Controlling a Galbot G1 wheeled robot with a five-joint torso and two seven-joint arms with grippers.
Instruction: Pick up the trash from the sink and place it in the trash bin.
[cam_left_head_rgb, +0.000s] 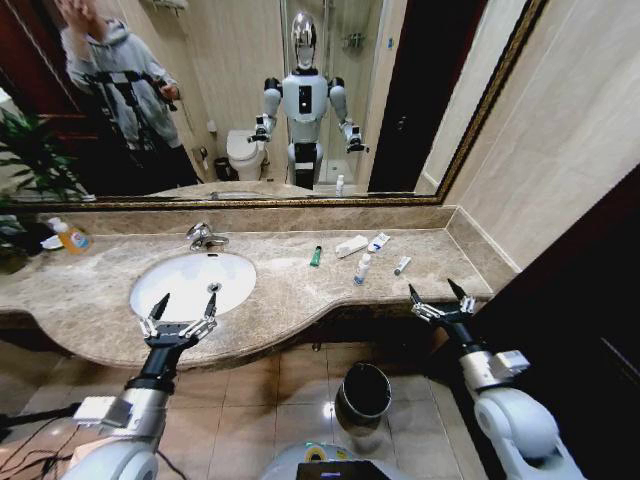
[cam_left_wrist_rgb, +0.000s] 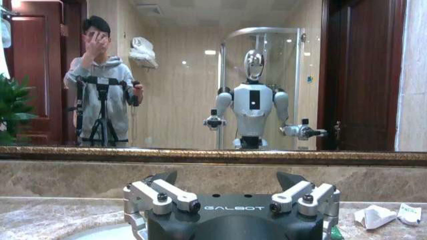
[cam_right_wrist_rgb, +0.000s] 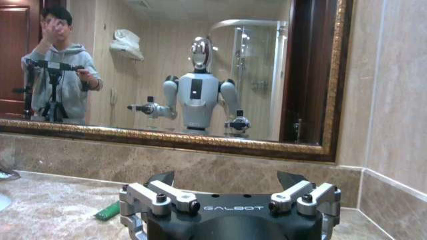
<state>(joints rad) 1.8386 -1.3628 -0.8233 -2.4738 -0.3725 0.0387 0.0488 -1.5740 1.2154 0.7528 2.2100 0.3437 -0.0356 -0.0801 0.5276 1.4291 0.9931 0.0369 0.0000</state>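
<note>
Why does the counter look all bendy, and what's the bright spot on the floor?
Head view: the marble counter is built with a curved front edge, and the wide lens curves the mirror frame; a light glares off the floor tiles beside the trash bin. Wrist views: the mirror reflects the robot.

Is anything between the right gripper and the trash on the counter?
Nothing visible. The right gripper, jaws open, hovers over the counter's front edge. Bare marble lies between it and the small white tube, the clear bottle and the green stick. The left gripper hangs by the sink.
</note>
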